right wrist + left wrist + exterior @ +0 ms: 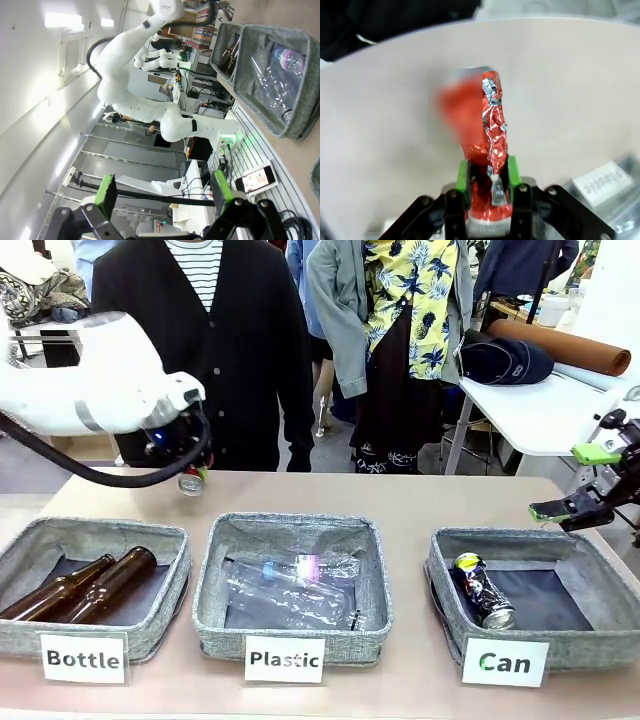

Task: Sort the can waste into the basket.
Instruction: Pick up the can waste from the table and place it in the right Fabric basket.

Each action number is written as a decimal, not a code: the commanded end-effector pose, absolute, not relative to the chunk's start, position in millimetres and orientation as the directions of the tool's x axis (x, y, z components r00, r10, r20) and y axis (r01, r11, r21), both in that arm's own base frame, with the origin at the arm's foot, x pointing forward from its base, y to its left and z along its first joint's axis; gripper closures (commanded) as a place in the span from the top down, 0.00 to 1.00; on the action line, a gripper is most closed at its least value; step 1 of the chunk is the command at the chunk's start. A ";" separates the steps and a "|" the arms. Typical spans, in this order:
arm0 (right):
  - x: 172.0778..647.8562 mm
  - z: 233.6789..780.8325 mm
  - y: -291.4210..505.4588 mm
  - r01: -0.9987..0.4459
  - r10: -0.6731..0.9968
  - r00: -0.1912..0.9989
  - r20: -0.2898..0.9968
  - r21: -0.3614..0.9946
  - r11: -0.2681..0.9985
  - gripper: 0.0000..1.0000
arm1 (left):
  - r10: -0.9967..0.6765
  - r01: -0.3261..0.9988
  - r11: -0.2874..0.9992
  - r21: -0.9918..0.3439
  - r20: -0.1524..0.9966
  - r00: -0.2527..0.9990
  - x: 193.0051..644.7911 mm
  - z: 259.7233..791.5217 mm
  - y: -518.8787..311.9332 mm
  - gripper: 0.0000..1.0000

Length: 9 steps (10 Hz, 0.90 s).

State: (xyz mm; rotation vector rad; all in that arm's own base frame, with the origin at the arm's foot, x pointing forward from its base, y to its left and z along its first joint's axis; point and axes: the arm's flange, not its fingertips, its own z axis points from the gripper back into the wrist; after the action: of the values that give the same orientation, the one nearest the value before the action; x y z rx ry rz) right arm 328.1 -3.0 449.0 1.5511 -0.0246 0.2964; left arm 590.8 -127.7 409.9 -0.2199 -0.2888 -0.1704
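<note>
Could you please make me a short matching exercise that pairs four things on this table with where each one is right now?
Things:
1. red can
2. dark printed can
3. brown bottles
4. clear plastic bottles

Places:
A. in the middle basket
B. in the basket labelled Can
C. clamped in the left gripper
D. in the basket labelled Bottle

Pairs: 1-C, 2-B, 3-D, 4-A

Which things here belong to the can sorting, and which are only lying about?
Belong to the job:
- red can, gripped in the left gripper
- dark printed can, already in the Can basket

Just lying about:
- brown bottles in the Bottle basket
- clear plastic bottles in the Plastic basket
</note>
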 end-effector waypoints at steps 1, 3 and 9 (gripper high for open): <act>328.4 452.5 -0.8 -0.208 0.168 0.963 0.209 0.978 -0.026 1.00 | -0.431 0.479 0.826 -0.296 0.217 0.876 495.6 463.8 -85.0 0.00; 328.4 452.5 -0.8 -0.208 0.168 0.963 0.209 0.978 -0.026 1.00 | -0.735 0.751 0.587 -0.303 0.188 0.651 437.0 477.9 -67.5 0.00; 328.4 452.5 -0.8 -0.208 0.168 0.963 0.209 0.978 -0.026 1.00 | -0.868 0.881 0.400 -0.251 0.204 0.452 386.7 472.4 -54.1 0.00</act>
State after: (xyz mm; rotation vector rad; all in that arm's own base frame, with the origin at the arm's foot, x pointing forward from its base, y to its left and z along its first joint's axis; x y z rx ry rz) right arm 328.0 -3.0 449.0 1.5512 -0.0247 0.2965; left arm 380.5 -42.1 465.0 -0.3097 -0.1046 -1.2075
